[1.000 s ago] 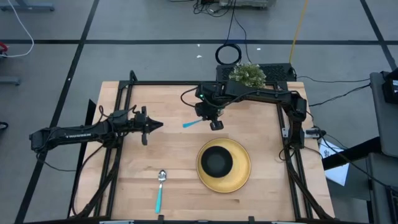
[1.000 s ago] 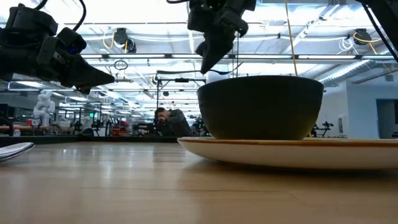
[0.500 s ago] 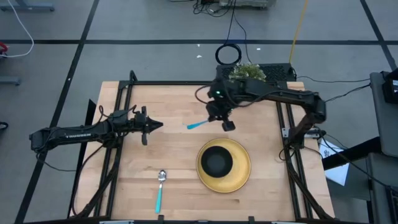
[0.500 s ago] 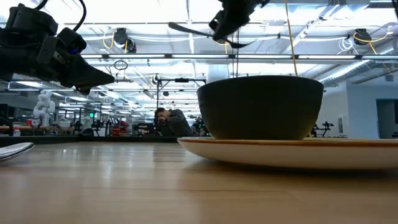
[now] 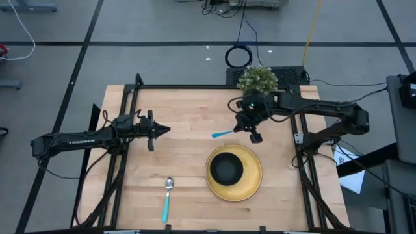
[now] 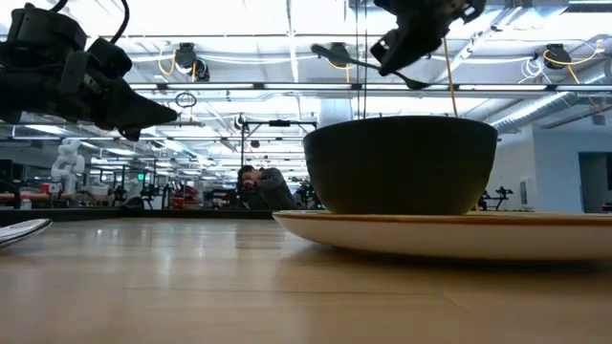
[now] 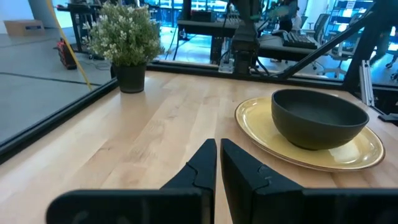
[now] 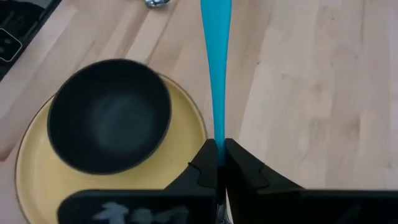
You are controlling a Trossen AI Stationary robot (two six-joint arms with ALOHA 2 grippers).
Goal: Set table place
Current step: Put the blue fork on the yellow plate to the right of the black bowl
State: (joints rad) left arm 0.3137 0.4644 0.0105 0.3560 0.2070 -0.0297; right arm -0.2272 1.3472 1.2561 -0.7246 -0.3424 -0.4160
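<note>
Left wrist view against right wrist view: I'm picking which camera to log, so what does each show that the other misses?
Only the left wrist view shows the potted plant, standing on the table's far side, and the left gripper, shut and empty.

Only the right wrist view shows the right gripper shut on the fork, its turquoise handle pointing away from the fingers, and a bit of the spoon at the picture's edge.

Both show the black bowl sitting on the yellow plate, and the wooden tabletop.

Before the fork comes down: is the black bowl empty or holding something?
Empty. The black bowl sits upright on the yellow plate, and the right wrist view shows its bare dark inside.
</note>
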